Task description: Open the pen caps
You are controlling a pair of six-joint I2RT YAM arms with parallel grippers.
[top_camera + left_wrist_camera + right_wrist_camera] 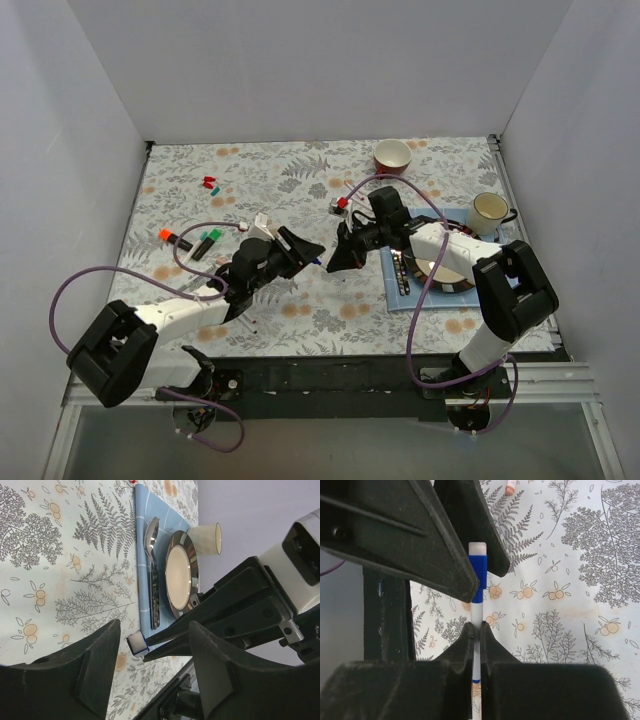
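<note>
My right gripper (476,630) is shut on the white barrel of a pen (477,614), held above the flowered cloth. The pen's blue cap (478,570) points toward the left arm. My left gripper (154,625) is open, with its jaws on either side of that blue cap (136,643) and gaps still visible. From above, both grippers meet mid-table, left gripper (300,254) facing right gripper (336,260). More pens lie at the left, one with an orange cap (165,235) and one with a green cap (214,236). Loose red caps (209,183) lie farther back.
A blue mat (395,290) at the right carries a metal plate (180,575) and a spoon (152,535). A white mug (489,209) stands behind the mat and a red bowl (392,156) at the back. Another pen with a red end (342,203) lies near the right arm.
</note>
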